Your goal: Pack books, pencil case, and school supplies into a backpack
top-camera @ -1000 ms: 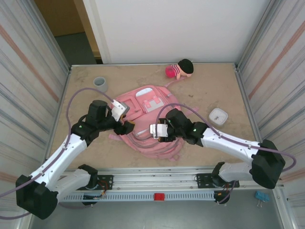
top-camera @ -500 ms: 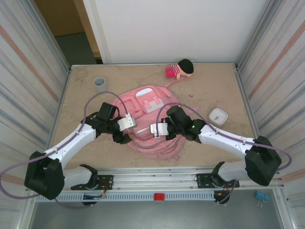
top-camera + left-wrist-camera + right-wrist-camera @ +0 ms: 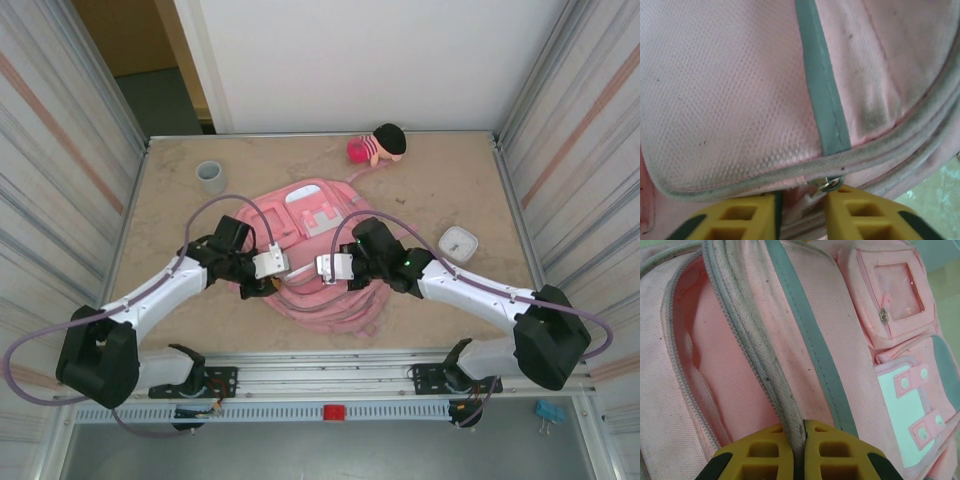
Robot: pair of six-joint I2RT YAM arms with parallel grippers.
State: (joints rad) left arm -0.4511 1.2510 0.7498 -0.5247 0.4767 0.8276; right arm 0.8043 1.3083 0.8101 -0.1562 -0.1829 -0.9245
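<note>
Left arm: lowered since a second ago. Left gripper [image 3: 800, 197]: narrowed about the zip pull [image 3: 829, 185]; grip we cannot tell. Right gripper [image 3: 799, 427]: clamped on the seam of the backpack [image 3: 318, 302], mid-table. Step: opening the compartment. Next, we judge: steady pull along the zip.

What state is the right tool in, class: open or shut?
Shut. The right tool has its yellow fingers pinching the backpack along a grey seam.
</note>
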